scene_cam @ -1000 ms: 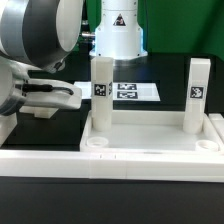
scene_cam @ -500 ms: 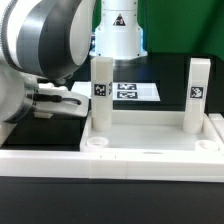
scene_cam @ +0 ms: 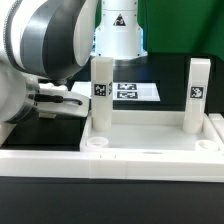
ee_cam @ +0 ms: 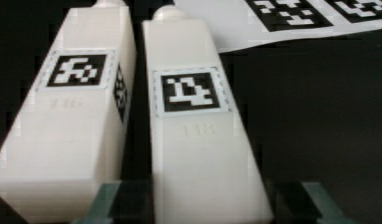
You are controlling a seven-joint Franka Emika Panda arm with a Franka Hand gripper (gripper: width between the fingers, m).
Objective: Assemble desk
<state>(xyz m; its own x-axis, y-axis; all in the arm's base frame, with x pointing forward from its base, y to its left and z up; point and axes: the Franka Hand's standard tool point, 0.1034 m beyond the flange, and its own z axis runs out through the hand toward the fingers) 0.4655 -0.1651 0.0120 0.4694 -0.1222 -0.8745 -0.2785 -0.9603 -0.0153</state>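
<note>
The gripper point(ee_cam: 209, 205) has its fingers point(ee_cam: 117, 206) apart, either side of one loose leg point(ee_cam: 191, 120) lying on the black table point(ee_cam: 321, 110) — a gap shows beside one finger; a second leg point(ee_cam: 67, 110) lies just beside it, the marker board point(ee_cam: 294, 18) beyond; in the exterior view the desk top point(scene_cam: 150, 158) holds an upright leg point(scene_cam: 100, 92) at that view's left — another upright leg point(scene_cam: 197, 92) at its right.

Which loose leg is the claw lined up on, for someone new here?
On the black table, beside the marker board, two white tagged legs lie side by side. The wanted leg sits between the fingers of the open claw; its neighbour lies outside them.
</note>
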